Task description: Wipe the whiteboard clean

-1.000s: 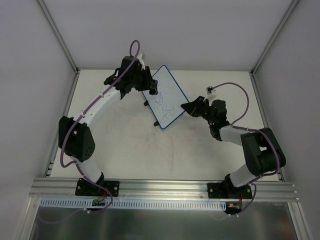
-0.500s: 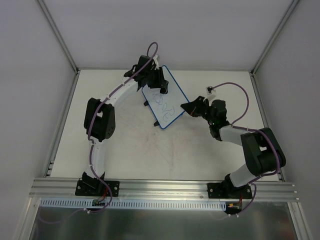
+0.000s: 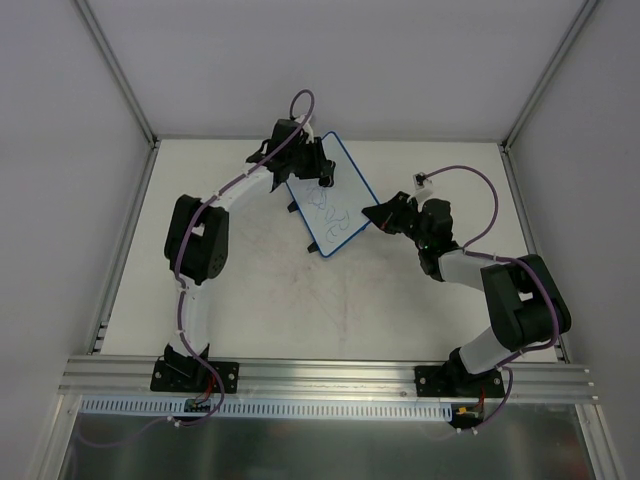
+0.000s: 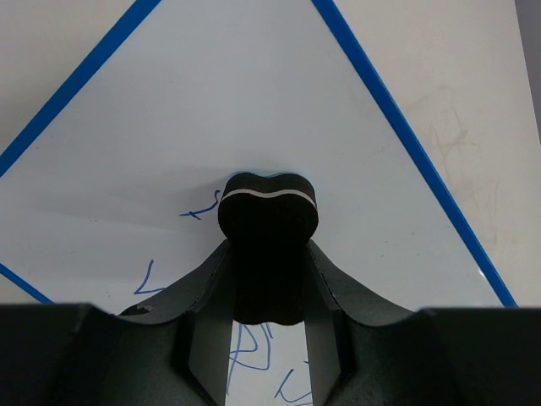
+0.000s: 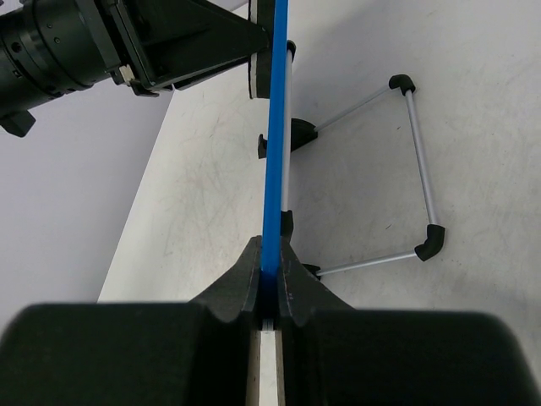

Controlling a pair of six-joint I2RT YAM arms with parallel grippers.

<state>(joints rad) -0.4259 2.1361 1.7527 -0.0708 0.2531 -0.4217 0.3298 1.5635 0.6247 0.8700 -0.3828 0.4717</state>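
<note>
Fingers of the left arm, the left fingers, are clamped on a small black eraser and press its end flat against the whiteboard. The right fingers are pinched tight on the board's thin blue rim, which runs straight up between them in the right wrist view.

Seen from above, the pale tabletop carries scuffs and faint smears. Both arms reach away from their bases, the left arm curving up toward 12 o'clock and the right arm bending in from 4 o'clock.

The whiteboard stands toward 12 o'clock of the tabletop's middle, turned so that its corners point roughly to 12, 3, 6 and 9 o'clock. It is propped at a tilt on a thin metal wire stand with small black feet that rest on the tabletop. The left fingers meet it near its 11 o'clock part; the right fingers hold it at its 3 o'clock corner.

Blue marker scribbles cover the part of the board from its middle toward 6 o'clock. They are loose loops and strokes, and no letter or word can be read in them. One short stroke lies just at 9 o'clock of the eraser. A thin pale line crosses the eraser's end. No brand or label shows on any part.
</note>
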